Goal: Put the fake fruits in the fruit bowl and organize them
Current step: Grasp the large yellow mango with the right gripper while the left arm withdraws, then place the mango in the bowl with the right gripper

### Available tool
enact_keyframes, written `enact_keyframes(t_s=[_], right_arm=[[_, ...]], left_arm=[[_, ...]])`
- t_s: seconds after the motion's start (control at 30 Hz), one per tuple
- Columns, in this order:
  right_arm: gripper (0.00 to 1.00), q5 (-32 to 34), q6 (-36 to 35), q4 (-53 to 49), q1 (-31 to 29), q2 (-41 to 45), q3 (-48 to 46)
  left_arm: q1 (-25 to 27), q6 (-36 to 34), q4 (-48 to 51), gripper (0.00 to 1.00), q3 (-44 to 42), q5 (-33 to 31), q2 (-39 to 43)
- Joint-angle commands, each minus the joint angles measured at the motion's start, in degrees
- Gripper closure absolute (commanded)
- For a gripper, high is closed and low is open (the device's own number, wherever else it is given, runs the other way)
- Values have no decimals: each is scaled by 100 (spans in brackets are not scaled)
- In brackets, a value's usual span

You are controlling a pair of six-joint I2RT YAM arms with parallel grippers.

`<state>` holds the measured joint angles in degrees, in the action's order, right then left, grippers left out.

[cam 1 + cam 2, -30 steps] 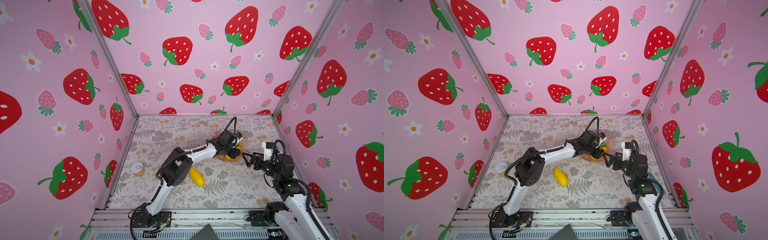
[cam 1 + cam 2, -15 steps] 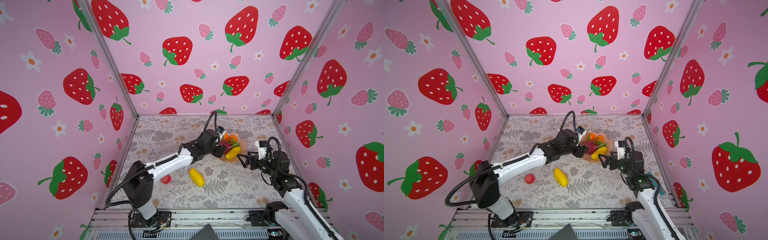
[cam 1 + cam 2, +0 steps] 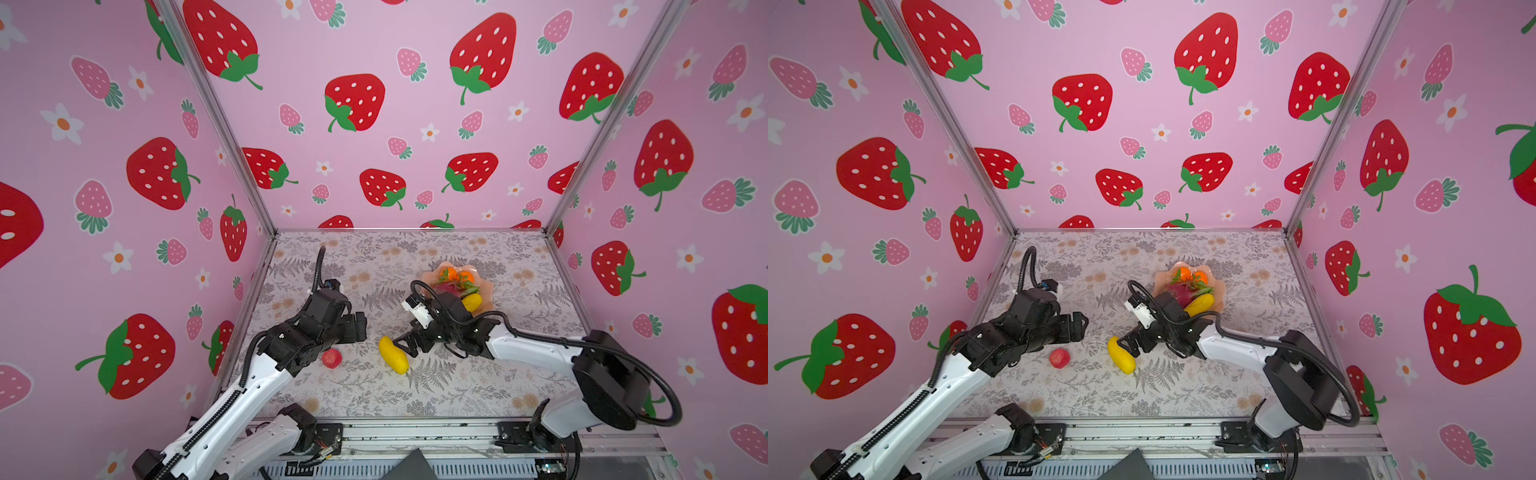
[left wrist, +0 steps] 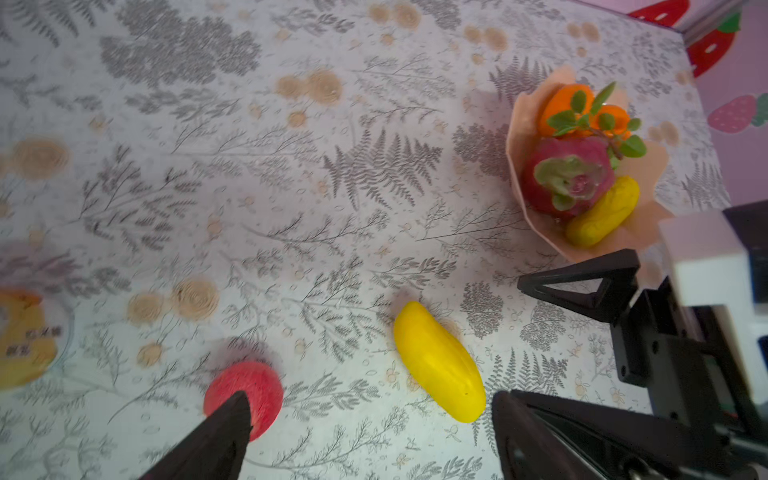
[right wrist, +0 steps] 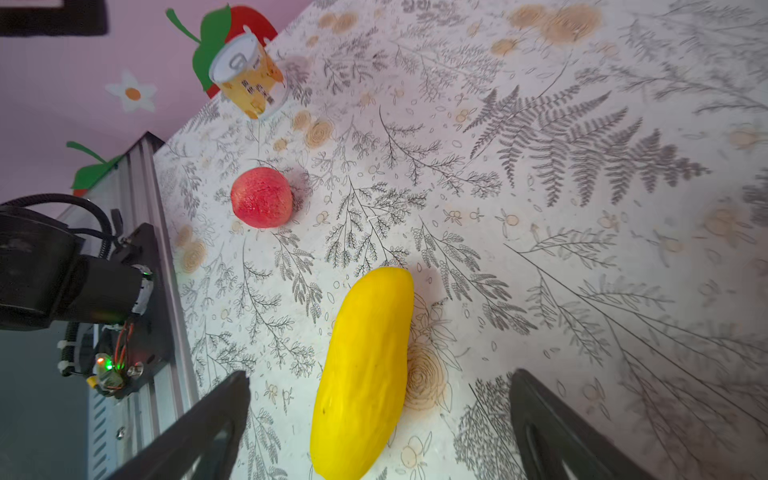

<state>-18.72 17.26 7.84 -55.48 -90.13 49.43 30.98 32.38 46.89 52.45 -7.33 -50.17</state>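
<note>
Currently my right gripper [image 5: 380, 374] hangs spread wide, its jaws still above and short of the loose yellow fruit [image 3: 393, 354] without touching it. My left gripper [image 4: 368, 399] is spread and empty near the red-pink fruit [image 3: 331, 358]. Both fruits lie on the table [image 3: 457, 395]; farther back, the fruit bowl [image 3: 488, 296] holds the oranges [image 3: 456, 275], the dragon fruit [image 4: 567, 176] and the second yellow fruit [image 3: 472, 301].

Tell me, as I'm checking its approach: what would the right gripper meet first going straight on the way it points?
Probably the yellow oblong fruit loose on the table: it lies straight ahead of the right gripper.
</note>
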Motion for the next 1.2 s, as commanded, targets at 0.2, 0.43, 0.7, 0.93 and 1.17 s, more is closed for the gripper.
enact_keyframes(t_s=[0.2, 0.43, 0.7, 0.93, 1.17], right_arm=[[10, 136, -445, -870, -422, -1074, 844], [18, 395, -407, -1166, -525, -1374, 914], [37, 467, -451, -1437, -641, -1688, 1152], [52, 642, -376, -1306, -465, -1036, 1069], [52, 566, -197, -1200, 930, 566, 413]], left_arm=[[-137, 445, 739, 5, -32, 156, 544], [-148, 449, 712, 5, -128, 91, 647], [-145, 466, 656, 5, -254, -28, 719], [-145, 438, 343, 5, -312, -37, 770], [-137, -145, -1107, 5, -482, 1094, 382]])
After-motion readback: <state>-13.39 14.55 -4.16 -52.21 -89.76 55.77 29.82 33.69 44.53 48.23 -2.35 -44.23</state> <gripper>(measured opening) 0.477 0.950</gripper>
